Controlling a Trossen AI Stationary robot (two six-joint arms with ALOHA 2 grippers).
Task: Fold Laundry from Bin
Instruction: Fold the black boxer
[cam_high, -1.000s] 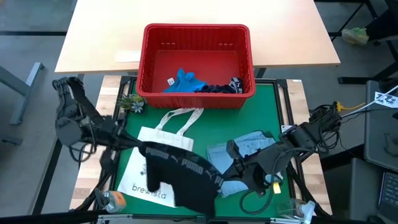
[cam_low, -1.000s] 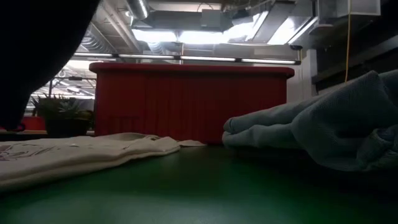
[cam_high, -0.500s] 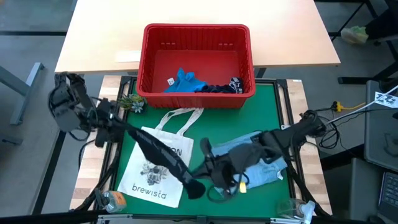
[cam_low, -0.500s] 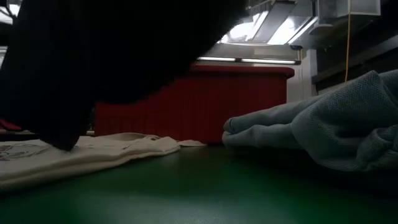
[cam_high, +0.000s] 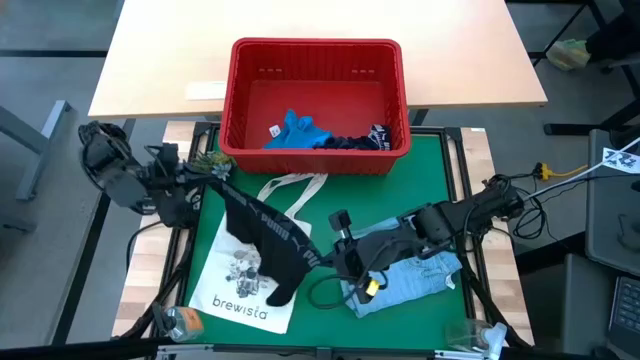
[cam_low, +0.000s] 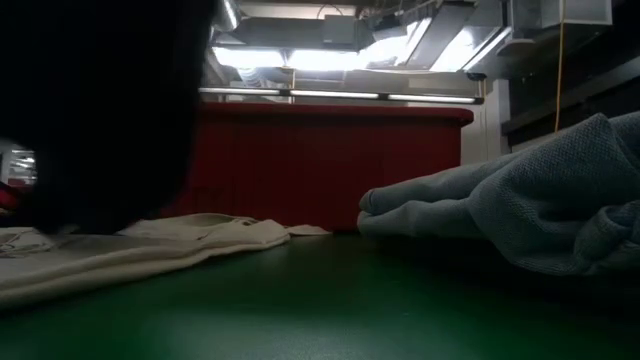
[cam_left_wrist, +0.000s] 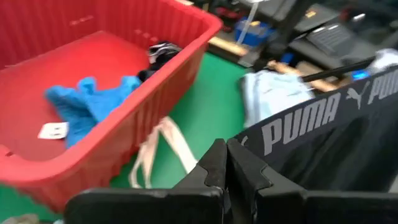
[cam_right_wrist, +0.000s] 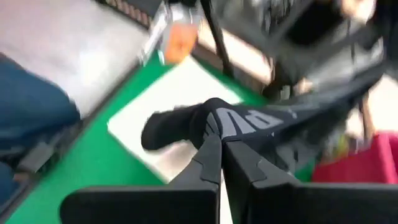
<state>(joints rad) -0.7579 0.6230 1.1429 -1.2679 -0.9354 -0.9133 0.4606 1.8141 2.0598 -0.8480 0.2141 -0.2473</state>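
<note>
At the bottom of the high view, a white tote bag (cam_high: 243, 290) printed "brewista" is seen lying flat on the green mat (cam_high: 330, 215) of the table, at lower left.

Across the bag, a dark garment (cam_high: 268, 243) with a grey "PUMA" waistband is held stretched as a band between the two arms. One end is clamped by the left gripper (cam_high: 212, 186) at centre left of the high view, just below a small green plant (cam_high: 212, 165). The other end is clamped by the right gripper (cam_high: 330, 258) at lower centre. In each wrist view, that arm's fingers (cam_left_wrist: 225, 163) are shown pressed together on the waistband, and the fingers (cam_right_wrist: 219, 152) of the right arm likewise.

At lower right of the high view, a light blue denim shirt (cam_high: 412, 270) lies crumpled on the mat, partly under the right arm. In the low view it fills the right side as a grey-blue mound, while the hanging dark garment blocks the upper left.

Farther up, at top centre of the high view, the red bin (cam_high: 316, 104) is seen at the far edge of the mat, against a pale wooden table top (cam_high: 180, 50). Inside it, a bright blue garment (cam_high: 297, 131) lies by the near wall, and a dark navy garment (cam_high: 358, 141) lies just to its right, touching it.
</note>
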